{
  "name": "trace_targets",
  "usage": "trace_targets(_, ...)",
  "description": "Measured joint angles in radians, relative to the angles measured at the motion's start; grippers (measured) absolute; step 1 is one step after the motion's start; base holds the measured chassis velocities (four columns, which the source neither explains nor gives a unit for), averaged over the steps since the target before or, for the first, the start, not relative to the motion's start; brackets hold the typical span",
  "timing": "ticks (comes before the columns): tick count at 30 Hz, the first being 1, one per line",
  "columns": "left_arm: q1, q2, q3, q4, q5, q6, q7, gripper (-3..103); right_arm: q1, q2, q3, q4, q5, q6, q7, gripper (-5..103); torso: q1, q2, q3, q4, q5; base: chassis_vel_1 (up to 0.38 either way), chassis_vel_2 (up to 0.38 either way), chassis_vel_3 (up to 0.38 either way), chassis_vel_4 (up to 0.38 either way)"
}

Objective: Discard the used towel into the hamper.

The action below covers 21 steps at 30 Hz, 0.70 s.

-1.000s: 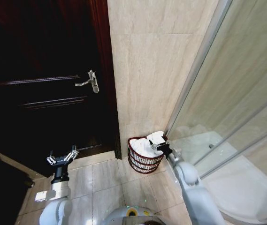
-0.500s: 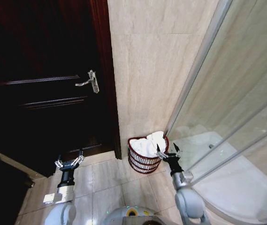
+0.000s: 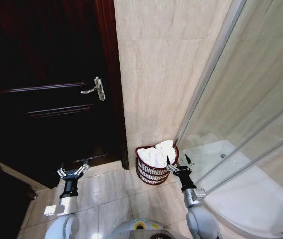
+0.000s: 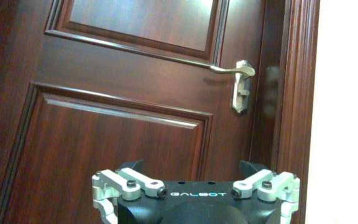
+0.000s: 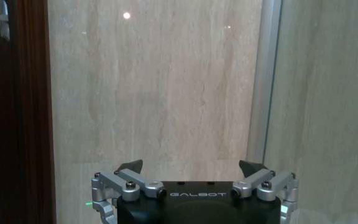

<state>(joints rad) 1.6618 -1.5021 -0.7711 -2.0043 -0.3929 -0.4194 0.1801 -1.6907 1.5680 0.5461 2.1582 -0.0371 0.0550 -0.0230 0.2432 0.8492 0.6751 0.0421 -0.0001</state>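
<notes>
We begin at the right gripper: its jaws stand wide apart and hold nothing, and in the right wrist view we see only the beige tiled wall between the two dark fingertips. Just in front of these jaws, on their door side, is the hamper, a small round reddish-brown openwork basket that stands on the floor tiles in the corner where the wall meets the shower glass. The white towel lies inside it, heaped above the rim, with one fold near the glass side. We judge that the towel is already discarded, because nothing hangs from the jaws and the cloth rests by its own weight in the basket. The empty open jaws beside the rim fit a release, not a grasp.

The left gripper is well apart from the hamper and points to the dark wooden door. Its jaws are also spread and empty, and beyond them the left wrist view shows the door panels and the metal door handle. We think this arm is only waiting, held low and to the side so it does not disturb the work at the basket.
</notes>
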Motion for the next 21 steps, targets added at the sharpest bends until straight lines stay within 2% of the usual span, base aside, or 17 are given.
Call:
trace_targets(11, 0.015, -0.001, -0.002, -0.001, -0.005, 0.002, 0.013, 100, -0.006, -0.001, 0.008, 0.019, 0.001, -0.011, 0.024, 100, 0.024, 0.055, 0.030, 0.0000, 0.0000, 0.000, 0.000, 0.000, 0.000)
trace_targets(21, 0.006, 0.084, -0.004, -0.026, -0.033, 0.064, 0.027, 100, -0.042, -0.005, 0.036, 0.085, 0.001, -0.050, 0.077, 100, 0.050, 0.110, 0.060, -0.0002, -0.0001, 0.000, 0.000, 0.000, 0.000)
